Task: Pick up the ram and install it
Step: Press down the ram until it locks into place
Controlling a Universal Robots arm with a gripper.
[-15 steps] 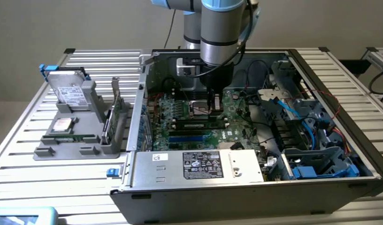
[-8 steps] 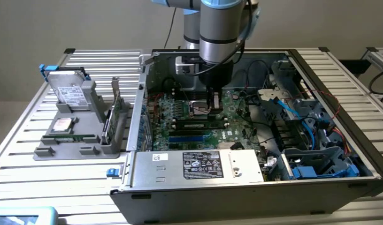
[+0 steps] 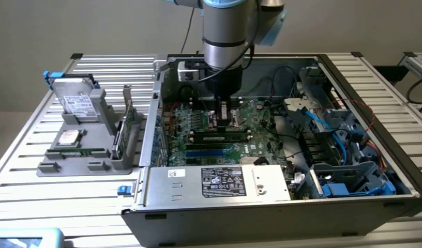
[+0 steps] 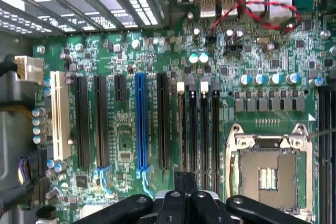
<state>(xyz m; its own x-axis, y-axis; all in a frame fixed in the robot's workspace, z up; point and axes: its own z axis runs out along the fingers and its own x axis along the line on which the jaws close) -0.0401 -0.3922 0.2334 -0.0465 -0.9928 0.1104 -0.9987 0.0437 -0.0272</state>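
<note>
Right now the tool (image 3: 225, 114) is down inside the open computer case (image 3: 280, 206), clenched just above the motherboard (image 3: 204, 129). Its fingers (image 4: 181, 205) hover by the memory slots (image 4: 198, 124). A ram (image 3: 220, 138) sits in a slot just below the tool.

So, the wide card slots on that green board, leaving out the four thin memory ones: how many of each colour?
white slot: 1
blue slot: 1
black slots: 4 (three long, one short)
Total: 6
</note>
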